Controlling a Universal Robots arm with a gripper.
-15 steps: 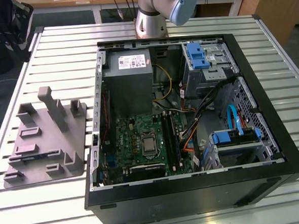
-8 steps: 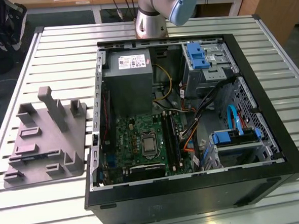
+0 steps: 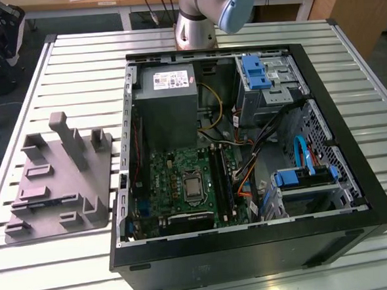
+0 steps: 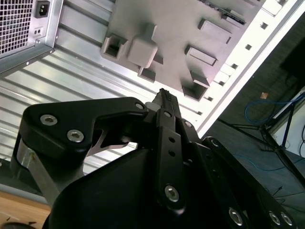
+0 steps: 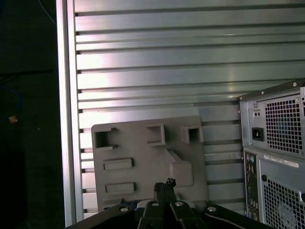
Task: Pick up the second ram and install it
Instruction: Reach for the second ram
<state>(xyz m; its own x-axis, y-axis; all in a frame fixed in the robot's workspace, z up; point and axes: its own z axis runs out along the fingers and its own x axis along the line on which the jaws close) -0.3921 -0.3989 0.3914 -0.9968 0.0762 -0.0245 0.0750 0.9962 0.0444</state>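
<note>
A grey fixture block [image 3: 61, 186] lies on the slatted table at the exterior view's left. A thin dark stick, which I take for the second ram [image 3: 34, 205], sits edge-up in a slot at the block's near end. Its edge also shows in the second wrist view [image 4: 234, 18]. My gripper [image 4: 162, 94] hangs high above the block [image 4: 190, 28], fingers pressed together with nothing between them. In the first wrist view the fingertips [image 5: 165, 184] sit over the block [image 5: 143, 148]. The memory slots [image 3: 223, 177] lie beside the processor on the green motherboard [image 3: 176, 179].
The open black computer case [image 3: 253, 253] lies on its side at the table's middle, with power supply [image 3: 169, 97], blue drive brackets [image 3: 255, 72] and loose cables inside. The arm's base [image 3: 196, 23] stands behind the case. The table edge [image 5: 66, 119] runs close past the fixture block.
</note>
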